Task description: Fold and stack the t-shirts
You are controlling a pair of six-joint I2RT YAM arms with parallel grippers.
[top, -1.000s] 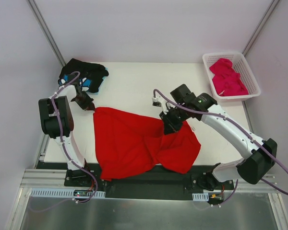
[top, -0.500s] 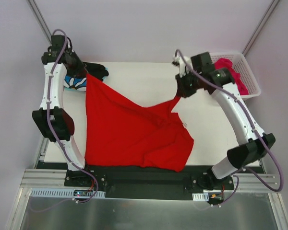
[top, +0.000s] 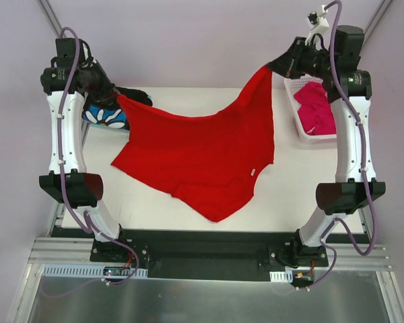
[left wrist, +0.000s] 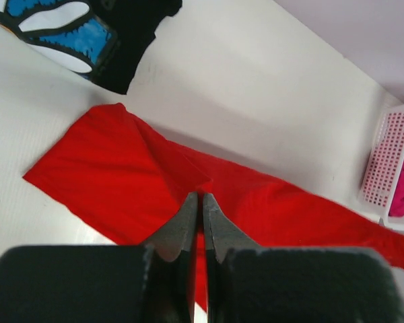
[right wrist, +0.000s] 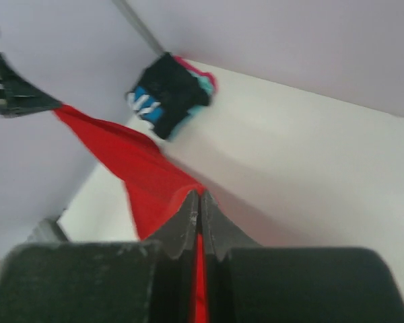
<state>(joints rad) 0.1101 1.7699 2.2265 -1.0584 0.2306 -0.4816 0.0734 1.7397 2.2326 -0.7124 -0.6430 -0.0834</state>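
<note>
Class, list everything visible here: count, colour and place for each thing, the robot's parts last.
red t-shirt: 1, bright red, stretched between both grippers, lower part on the table
black t-shirt: 1, black with blue-and-white flowers, table's far left corner
pink t-shirt: 1, magenta, in the basket
basket: 1, white lattice, table's far right corner
table: 1, white, under everything
left gripper: 1, black, shut on the red t-shirt
right gripper: 1, black, shut on the red t-shirt

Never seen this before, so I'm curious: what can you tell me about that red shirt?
The red t-shirt is plain soft cloth, unfolded and wrinkled. It hangs stretched between the left end effector and the right end effector, each shut on an edge, its lower part sagging toward the white table.
</note>
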